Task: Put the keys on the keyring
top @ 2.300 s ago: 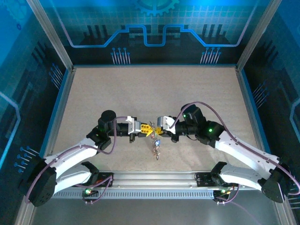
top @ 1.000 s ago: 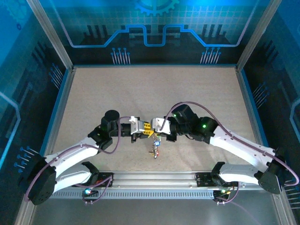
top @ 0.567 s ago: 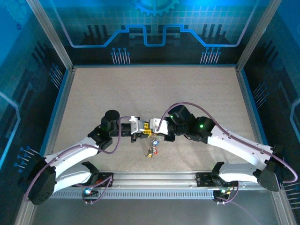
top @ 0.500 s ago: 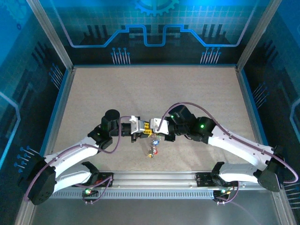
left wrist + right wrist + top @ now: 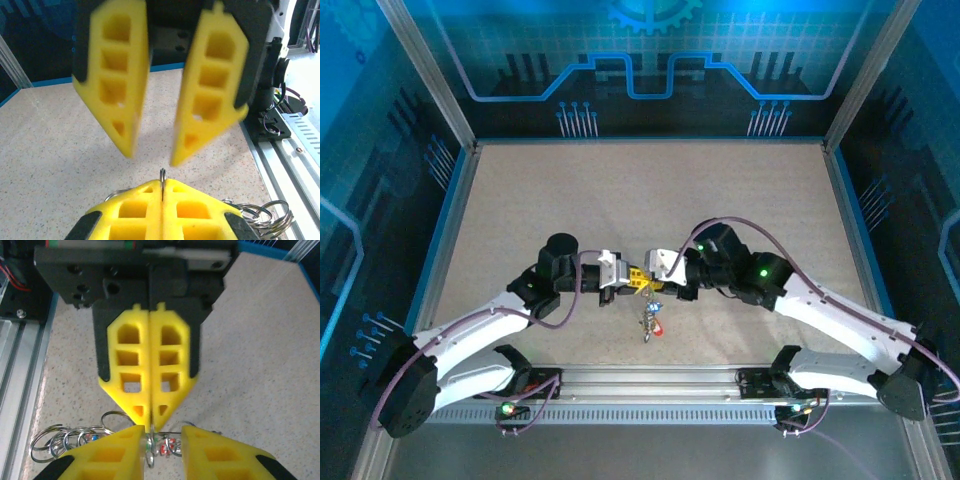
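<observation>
Now L claw (image 5: 150, 417) pinches the keyring (image 5: 162, 174) w/ keys (image 5: 650, 322) dangling, R claw (image 5: 152, 155) slightly apart just opposite.

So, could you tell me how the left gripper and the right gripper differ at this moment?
The left gripper has its fingers pressed together; the right gripper has its fingers apart. The left gripper pinches the thin wire of the keyring; the right gripper clamps nothing, the wire merely passing between its fingers. Both have yellow fingers and meet tip to tip above the table.
</observation>
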`<action>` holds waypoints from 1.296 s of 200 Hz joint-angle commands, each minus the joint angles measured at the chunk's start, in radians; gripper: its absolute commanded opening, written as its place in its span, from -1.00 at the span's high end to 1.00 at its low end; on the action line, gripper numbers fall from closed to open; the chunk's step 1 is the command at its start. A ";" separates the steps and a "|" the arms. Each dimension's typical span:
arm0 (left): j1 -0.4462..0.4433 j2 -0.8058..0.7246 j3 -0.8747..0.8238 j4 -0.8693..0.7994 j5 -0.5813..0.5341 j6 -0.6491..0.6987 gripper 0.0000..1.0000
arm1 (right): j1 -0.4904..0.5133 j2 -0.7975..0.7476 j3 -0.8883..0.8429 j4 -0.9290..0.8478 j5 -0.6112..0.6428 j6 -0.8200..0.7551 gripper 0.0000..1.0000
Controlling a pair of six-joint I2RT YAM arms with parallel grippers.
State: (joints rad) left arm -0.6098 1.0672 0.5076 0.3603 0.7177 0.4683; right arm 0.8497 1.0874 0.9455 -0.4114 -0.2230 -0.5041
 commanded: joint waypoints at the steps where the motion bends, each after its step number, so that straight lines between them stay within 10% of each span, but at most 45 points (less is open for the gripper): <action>1: 0.006 -0.014 -0.025 0.117 0.070 -0.029 1.00 | -0.024 -0.033 -0.024 0.028 -0.064 0.019 0.53; 123: 0.012 0.000 -0.106 0.438 0.100 -0.142 1.00 | -0.026 -0.021 -0.043 -0.001 -0.103 0.036 0.48; 233: 0.012 -0.001 -0.104 0.422 0.083 -0.134 1.00 | -0.026 0.019 -0.039 0.039 -0.142 0.042 1.00; 259: 0.003 -0.037 -0.066 0.188 0.063 0.019 1.00 | -0.025 0.023 0.009 -0.046 -0.083 0.029 1.00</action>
State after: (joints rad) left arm -0.6003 1.0733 0.4023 0.7071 0.7818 0.3546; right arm 0.8280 1.1011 0.9092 -0.3893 -0.3317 -0.4641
